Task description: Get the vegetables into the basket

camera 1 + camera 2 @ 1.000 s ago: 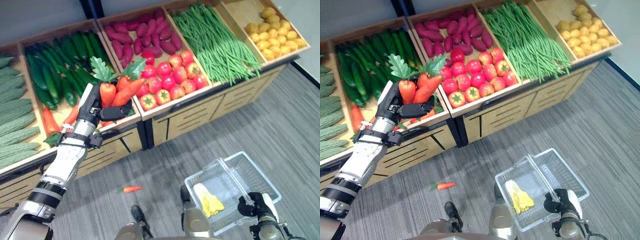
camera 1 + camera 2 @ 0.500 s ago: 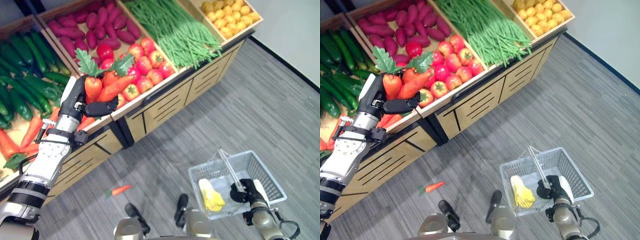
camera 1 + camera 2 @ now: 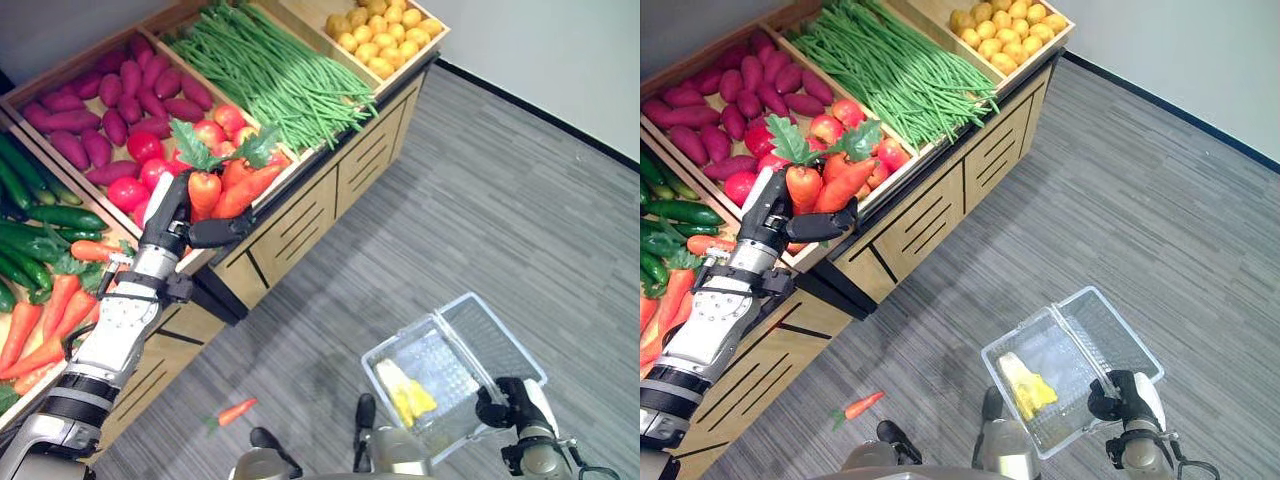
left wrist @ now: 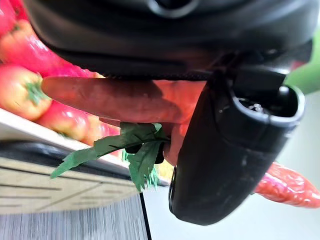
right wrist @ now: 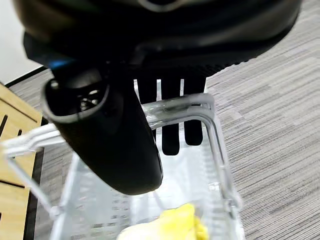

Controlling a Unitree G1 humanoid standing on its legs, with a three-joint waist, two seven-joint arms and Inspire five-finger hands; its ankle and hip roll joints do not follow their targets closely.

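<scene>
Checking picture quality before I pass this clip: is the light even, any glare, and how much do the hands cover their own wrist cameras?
Left eye view: even light over the produce stand, no glare; carrots in the left hand read plainly. Left wrist view: the hand's dark bulk covers much. Right wrist view: the right hand covers the top; the clear basket handle catches light.

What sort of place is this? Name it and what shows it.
Likely a mock grocery produce aisle: wooden display bins with green beans and tomatoes, plus a clear shopping basket.
</scene>
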